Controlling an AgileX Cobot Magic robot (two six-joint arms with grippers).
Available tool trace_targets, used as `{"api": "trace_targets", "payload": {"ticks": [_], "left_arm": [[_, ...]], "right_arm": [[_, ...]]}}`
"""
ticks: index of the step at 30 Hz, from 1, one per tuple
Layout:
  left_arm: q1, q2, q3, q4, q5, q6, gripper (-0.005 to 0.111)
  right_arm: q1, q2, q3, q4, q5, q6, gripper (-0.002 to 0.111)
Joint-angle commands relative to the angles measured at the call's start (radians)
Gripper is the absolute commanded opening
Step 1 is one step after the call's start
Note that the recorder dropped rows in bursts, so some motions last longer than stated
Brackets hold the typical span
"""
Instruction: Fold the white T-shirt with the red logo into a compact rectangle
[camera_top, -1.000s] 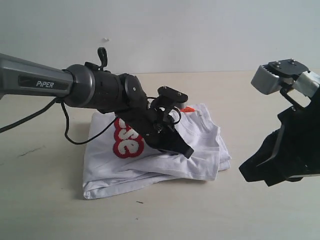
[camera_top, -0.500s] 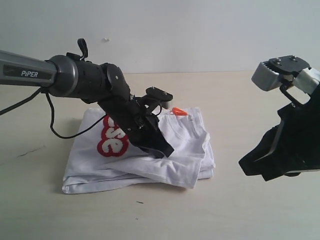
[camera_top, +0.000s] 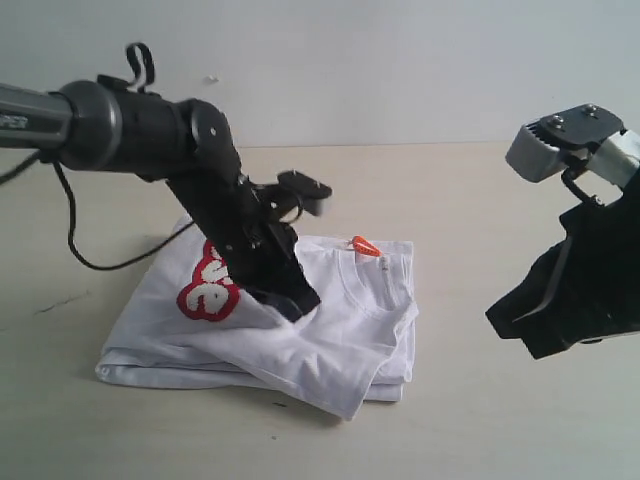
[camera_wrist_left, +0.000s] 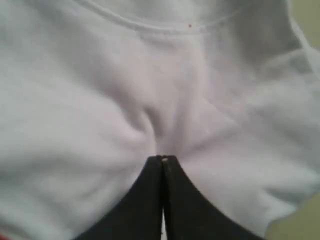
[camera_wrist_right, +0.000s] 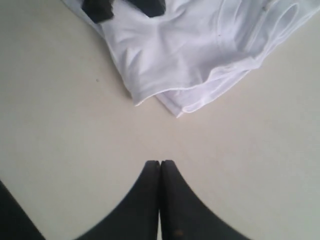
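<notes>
Left tool (camera_wrist_left: 162, 161) is down on the white short-sleeved cotton T-shirt (camera_top: 330, 340), jaws together, tips dug into the top layer with creases fanning out from them. Whether a pinch of cloth is caught between them, can't tell. The shirt lies as a rough folded bundle on the pale beige table (camera_top: 480, 430), left of centre, with its red logo band with white bubble letters (camera_top: 205, 292) partly hidden by the arm. Right tool (camera_wrist_right: 160, 165), jaws together too, hangs over bare table, well apart. The danger: a sideways pull may shift only that top layer, sliding it off the layers peeking out beneath, and the rectangle goes crooked. With nothing pinning the other side, the whole bundle could skate.
</notes>
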Motion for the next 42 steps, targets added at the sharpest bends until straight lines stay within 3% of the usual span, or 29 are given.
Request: {"api": "trace_targets", "payload": {"ticks": [1,10,17,25,30,35,42], "left_arm": [[0.030,-0.143,-0.001,-0.002,-0.038,-0.033,0.000],[0.117,-0.394,0.077,0.049,0.004,-0.102,0.000],[0.202,-0.685,0.303,0.046,-0.183,-0.214,0.000],[0.208,-1.035,0.566,0.078,-0.416,-0.308,0.000],[0.208,-1.249,0.712,0.165,-0.515,-0.409,0.000],[0.208,-1.439,0.847,0.272,-0.554,-0.514,0.000],[0.228,-1.667,0.991,0.428,-0.554,-0.725,0.000]], "right_arm": [[0.000,-0.045,0.005,-0.046,-0.053,0.023,0.000],[0.000,-0.230,0.005,-0.115,-0.063,0.085,0.000],[0.000,-0.489,0.092,-0.166,-0.190,0.155,0.000],[0.000,-0.685,0.190,-0.175,-0.313,0.180,0.000],[0.000,-0.726,0.228,-0.286,-0.460,0.258,0.000],[0.000,-0.706,0.262,-0.409,-0.601,0.365,0.000],[0.000,-0.689,0.334,-0.413,-0.725,0.363,0.000]]}}
